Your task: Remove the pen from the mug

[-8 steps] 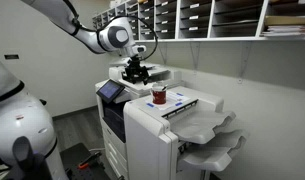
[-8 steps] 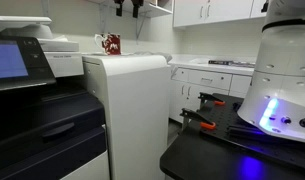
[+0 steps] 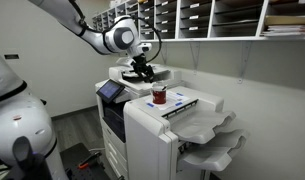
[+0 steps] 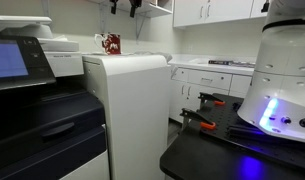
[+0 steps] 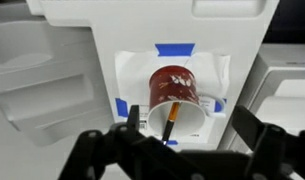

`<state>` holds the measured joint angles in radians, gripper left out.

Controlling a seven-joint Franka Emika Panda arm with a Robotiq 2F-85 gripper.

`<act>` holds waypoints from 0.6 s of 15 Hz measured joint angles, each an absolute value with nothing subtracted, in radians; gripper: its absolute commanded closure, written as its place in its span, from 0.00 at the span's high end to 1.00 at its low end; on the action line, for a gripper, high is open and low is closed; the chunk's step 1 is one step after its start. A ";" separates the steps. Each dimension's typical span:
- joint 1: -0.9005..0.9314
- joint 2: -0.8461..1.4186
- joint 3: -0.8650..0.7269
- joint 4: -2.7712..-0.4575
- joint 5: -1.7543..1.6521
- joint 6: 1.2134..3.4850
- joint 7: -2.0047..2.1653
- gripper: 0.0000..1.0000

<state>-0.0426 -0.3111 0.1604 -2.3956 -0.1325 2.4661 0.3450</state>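
The dark red mug (image 3: 159, 96) stands upright on top of the white printer (image 3: 152, 130); it also shows in an exterior view (image 4: 111, 43). In the wrist view I look down into the mug (image 5: 176, 88), and an orange and black pen (image 5: 169, 122) leans inside it. My gripper (image 3: 142, 71) hangs above the printer, short of the mug and higher than it. Only its fingertips show at the top edge of an exterior view (image 4: 123, 6). In the wrist view the gripper (image 5: 189, 128) is open and empty, one finger on each side of the mug.
The mug sits on a white sheet with blue tape corners (image 5: 174, 49). Output trays (image 3: 207, 128) stick out from the printer's side. Paper shelves (image 3: 192, 18) line the wall above. A black table (image 4: 227, 150) holds a white machine (image 4: 287, 70).
The gripper has shifted slightly toward the mug and stays open. The mug and pen have not moved.
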 measured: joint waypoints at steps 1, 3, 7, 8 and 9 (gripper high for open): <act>-0.058 -0.285 0.160 -2.381 -0.135 2.501 0.383 0.74; -0.082 -0.226 0.160 -2.344 -0.157 2.548 0.456 0.67; -0.090 -0.102 0.160 -2.257 -0.228 2.575 0.568 0.66; -0.087 -0.075 0.160 -2.235 -0.240 2.575 0.587 0.68; -0.082 -0.051 0.158 -2.215 -0.252 2.575 0.602 0.68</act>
<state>-0.0819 -0.0509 0.1581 -2.2148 -0.2522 2.5750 0.6022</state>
